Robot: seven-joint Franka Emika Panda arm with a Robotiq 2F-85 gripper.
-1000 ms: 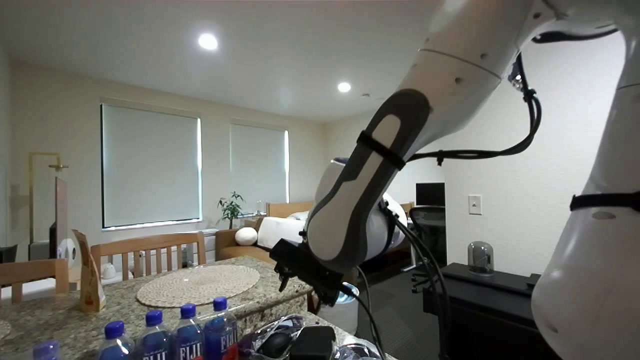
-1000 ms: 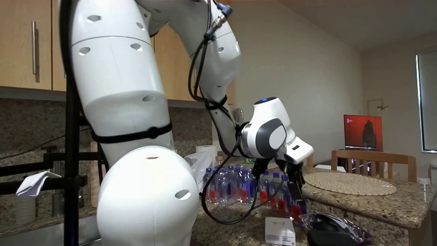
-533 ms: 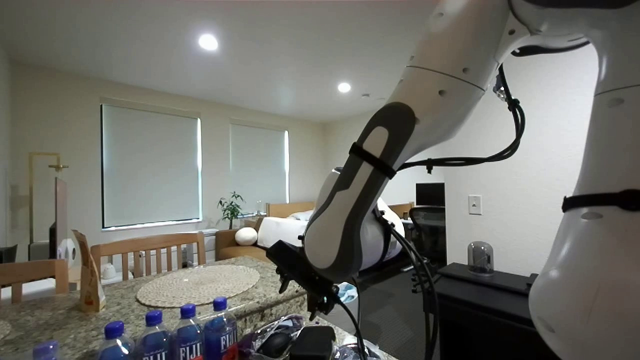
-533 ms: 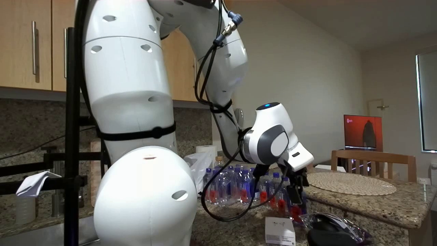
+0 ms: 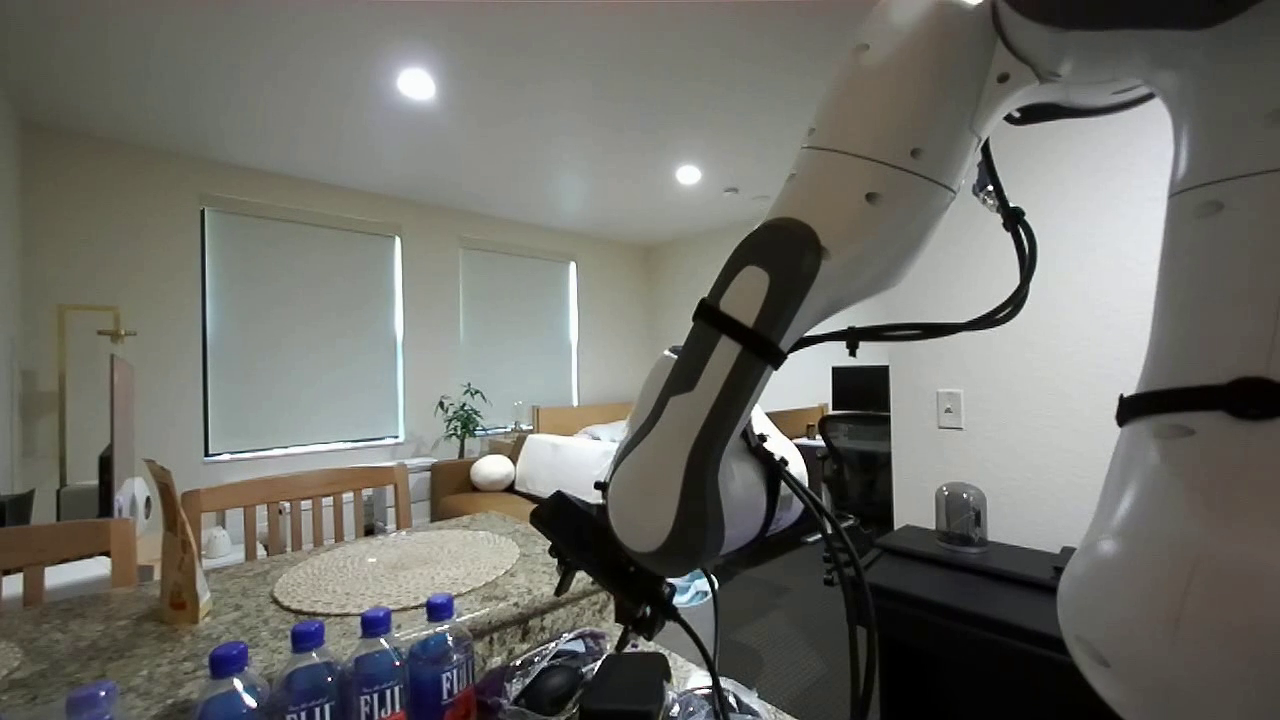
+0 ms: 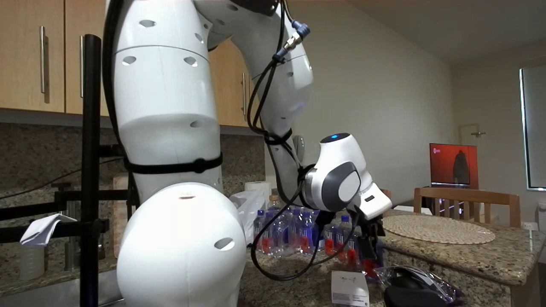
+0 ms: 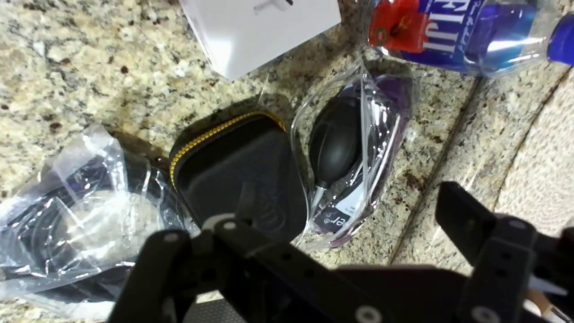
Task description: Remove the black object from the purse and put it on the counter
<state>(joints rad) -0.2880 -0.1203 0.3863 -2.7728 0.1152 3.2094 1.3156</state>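
Note:
A clear pouch with purple parts [image 7: 394, 94], perhaps the purse, lies on the speckled stone counter [image 7: 89, 80]. A black bulb [image 7: 335, 143] with a pale nozzle lies inside it; the bulb also shows in both exterior views [image 5: 550, 688] [image 6: 403, 276]. Beside the pouch is a black case with a yellow zip [image 7: 233, 166], also in both exterior views [image 5: 626, 685] [image 6: 411, 297]. I cannot tell which is the task's black object. My gripper [image 7: 352, 202] is open and empty, above the near end of the pouch, one finger overlapping the case in view. It also shows in both exterior views [image 5: 635, 620] [image 6: 370, 243].
A clear bag of dark items [image 7: 103, 215] lies beside the case. A white box [image 7: 264, 31] and several water bottles [image 7: 453, 31] [image 6: 352, 247] stand close by. A raised stone ledge with a woven placemat [image 6: 435, 228] runs behind the pouch. A cable hangs from the wrist.
The arm and gripper have moved lower, closer to the pouch and case, and slightly left in an exterior view. The pouch, bulb and case have not moved.

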